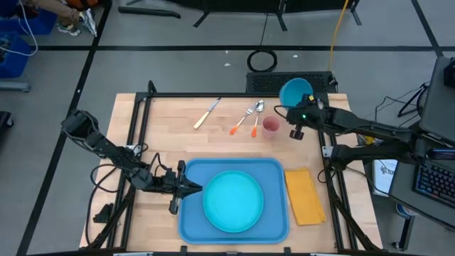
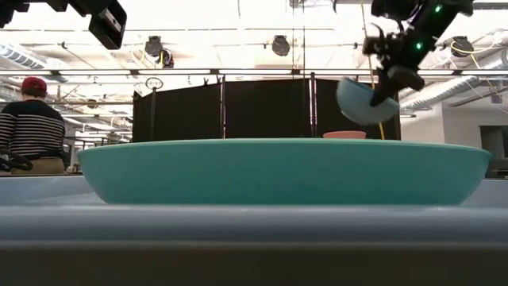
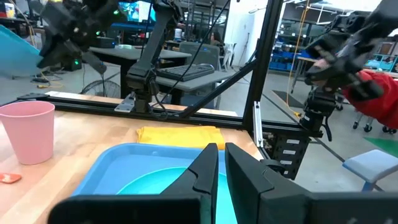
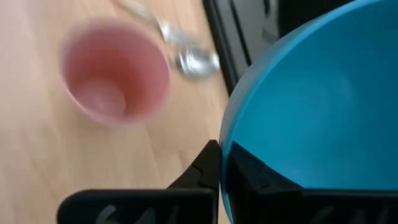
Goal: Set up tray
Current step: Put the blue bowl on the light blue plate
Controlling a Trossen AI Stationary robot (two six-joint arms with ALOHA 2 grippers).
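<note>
One gripper is busy; the right gripper, in the upper right of the high view, is clamped on the rim of a blue bowl held clear of the surface, beside the pink cup; the left gripper rests nearly closed at the left rim of the tray, lower centre, which carries the turquoise plate; a yellow napkin lies just right. Bowl placement looks in hand; next, carry it towards the tray without tipping.
</note>
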